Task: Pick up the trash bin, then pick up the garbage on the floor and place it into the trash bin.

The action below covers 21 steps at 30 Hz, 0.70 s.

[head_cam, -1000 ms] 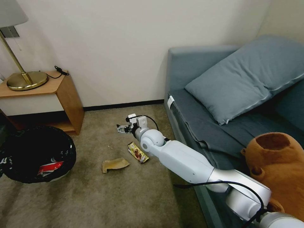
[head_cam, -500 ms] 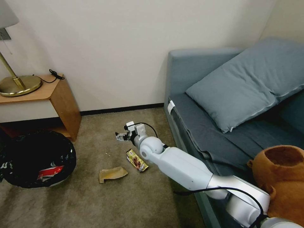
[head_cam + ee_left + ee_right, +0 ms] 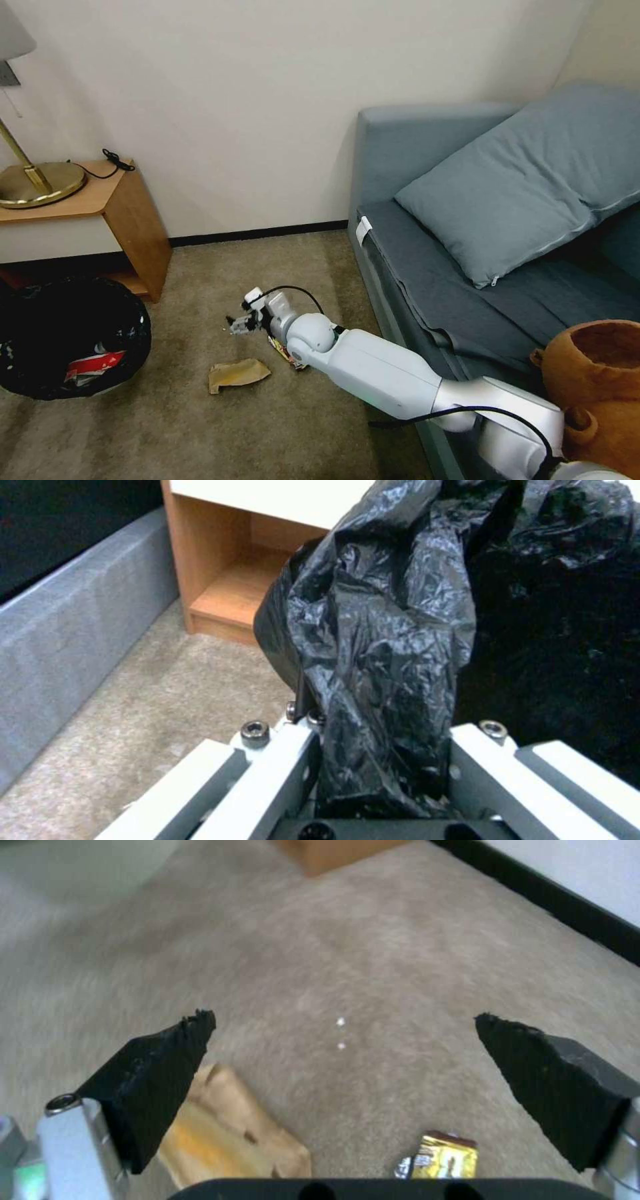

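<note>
Glossy black liner plastic is bunched and clenched between the fingers of the left gripper, which holds the trash bin by its rim; the bin sits low at the left of the head view, over the carpet just in front of the wooden side table, its mouth facing up; a red snack packet lies inside it, long axis roughly level across the bin.

The right gripper hangs low over the carpet with its black fingers spread wide and nothing between them; in the head view it is stretched forward from the sofa side, pointing left toward the bin.

The tan paper scrap lies flat on the carpet, near the right gripper and on the robot's side of it, long axis running left to right; the candy wrapper, yellow-brown, lies just to its right, partly hidden under the right arm's wrist in the head view, long axis running from near to far, slightly slanted; the two pieces are close but apart.
</note>
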### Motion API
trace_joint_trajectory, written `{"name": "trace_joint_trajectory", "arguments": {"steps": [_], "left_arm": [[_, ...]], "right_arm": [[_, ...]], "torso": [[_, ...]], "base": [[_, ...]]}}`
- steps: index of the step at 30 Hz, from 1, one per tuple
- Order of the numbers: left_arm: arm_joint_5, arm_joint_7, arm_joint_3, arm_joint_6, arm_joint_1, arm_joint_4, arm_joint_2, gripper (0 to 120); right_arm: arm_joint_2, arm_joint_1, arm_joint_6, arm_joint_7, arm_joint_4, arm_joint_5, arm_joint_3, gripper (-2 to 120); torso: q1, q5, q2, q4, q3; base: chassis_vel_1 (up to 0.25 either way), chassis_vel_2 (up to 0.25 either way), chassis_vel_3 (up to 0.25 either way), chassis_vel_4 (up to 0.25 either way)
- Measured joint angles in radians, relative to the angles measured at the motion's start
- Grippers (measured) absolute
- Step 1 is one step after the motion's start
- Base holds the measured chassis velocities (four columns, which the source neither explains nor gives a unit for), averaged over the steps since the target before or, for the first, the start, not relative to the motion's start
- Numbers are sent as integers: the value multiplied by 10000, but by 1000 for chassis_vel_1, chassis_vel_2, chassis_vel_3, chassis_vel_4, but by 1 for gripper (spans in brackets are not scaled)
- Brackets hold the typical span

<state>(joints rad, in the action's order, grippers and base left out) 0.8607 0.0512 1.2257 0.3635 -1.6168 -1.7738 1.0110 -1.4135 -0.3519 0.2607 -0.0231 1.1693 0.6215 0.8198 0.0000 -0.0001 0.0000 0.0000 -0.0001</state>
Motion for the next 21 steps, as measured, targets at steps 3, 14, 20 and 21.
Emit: {"name": "trace_joint_trajectory", "arguments": {"steps": [3, 14, 20, 21], "left_arm": [[-84, -64, -26, 3, 0, -264, 205, 4], [-247, -185, -369, 134, 388, -563, 398, 4], [-266, -149, -215, 75, 237, -555, 520, 4], [-266, -149, -215, 75, 237, -555, 520, 4]], "right_arm": [[-117, 25, -482, 954, -539, -641, 327, 100], [-977, -130, -1994, 2841, -2700, -1570, 812, 100], [-1365, -196, -2273, 3105, -3062, -1597, 1191, 100], [-1365, -196, -2273, 3105, -3062, -1597, 1191, 100]], "torso": [[0, -1, 0, 1, 0], [0, 2, 0, 2, 0], [0, 2, 0, 3, 1], [0, 2, 0, 3, 1]], "base": [[0, 0, 0, 0], [0, 0, 0, 0], [0, 0, 0, 0], [0, 0, 0, 0]]}}
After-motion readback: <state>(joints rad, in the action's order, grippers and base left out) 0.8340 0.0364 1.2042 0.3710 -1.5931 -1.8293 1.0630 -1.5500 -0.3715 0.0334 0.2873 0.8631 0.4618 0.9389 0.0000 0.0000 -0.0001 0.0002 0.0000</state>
